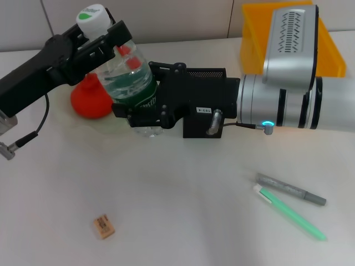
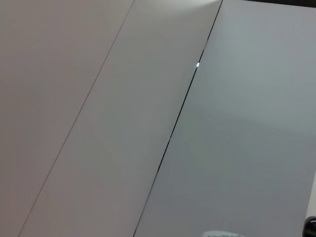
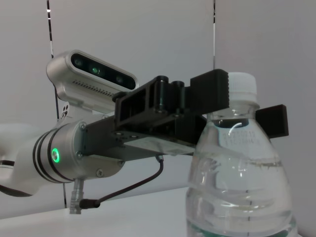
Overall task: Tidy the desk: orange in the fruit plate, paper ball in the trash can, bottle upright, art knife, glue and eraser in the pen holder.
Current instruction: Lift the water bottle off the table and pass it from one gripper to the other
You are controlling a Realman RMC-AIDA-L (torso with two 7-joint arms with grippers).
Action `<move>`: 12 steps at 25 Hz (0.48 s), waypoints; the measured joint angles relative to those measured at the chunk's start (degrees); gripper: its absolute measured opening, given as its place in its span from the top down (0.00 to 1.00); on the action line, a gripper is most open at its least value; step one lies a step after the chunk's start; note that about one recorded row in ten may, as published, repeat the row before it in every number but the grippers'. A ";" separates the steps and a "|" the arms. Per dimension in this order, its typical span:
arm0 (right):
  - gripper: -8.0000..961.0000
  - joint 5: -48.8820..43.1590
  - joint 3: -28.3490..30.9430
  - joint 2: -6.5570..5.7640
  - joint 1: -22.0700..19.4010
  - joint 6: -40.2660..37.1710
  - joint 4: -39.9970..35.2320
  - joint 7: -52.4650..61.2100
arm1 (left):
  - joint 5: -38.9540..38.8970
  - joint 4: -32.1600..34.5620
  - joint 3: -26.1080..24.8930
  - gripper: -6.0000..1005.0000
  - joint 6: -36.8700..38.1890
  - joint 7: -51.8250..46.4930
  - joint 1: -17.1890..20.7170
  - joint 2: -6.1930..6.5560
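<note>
The clear bottle (image 1: 132, 77) with its green label and white cap (image 1: 93, 16) is held in the air, leaning left, over the table's back left. My left gripper (image 1: 104, 40) is closing on its neck just under the cap; the right wrist view shows those fingers (image 3: 213, 94) on both sides of the bottle (image 3: 237, 182). My right gripper (image 1: 142, 116) is shut on its lower body from the right. The orange (image 1: 89, 101) sits behind the bottle. The pen holder (image 1: 206, 73) is mostly hidden behind my right hand. The eraser (image 1: 104, 226) lies front left. The yellow trash can (image 1: 333, 55) stands back right. Fruit plate and paper ball do not show.
A grey pen-shaped tool (image 1: 291, 189) and a green one (image 1: 294, 214) lie side by side at the front right. My right arm (image 1: 299, 105) spans the back right of the table. The left wrist view shows only wall panels and a sliver of the cap (image 2: 222, 234).
</note>
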 joint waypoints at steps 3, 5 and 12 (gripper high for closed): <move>0.21 0.02 -0.17 0.00 0.00 -0.06 0.00 -0.01 | 0.00 -0.07 0.00 0.39 -0.03 0.77 -0.01 0.00; 0.21 0.07 -0.52 0.00 0.00 -0.04 0.00 -0.01 | 0.00 -0.32 -0.01 0.40 -0.15 1.24 -0.06 0.00; 0.21 0.11 -0.64 0.00 0.01 -0.27 0.00 -0.02 | -0.05 -0.71 -0.02 0.48 -0.26 2.08 -0.37 -0.08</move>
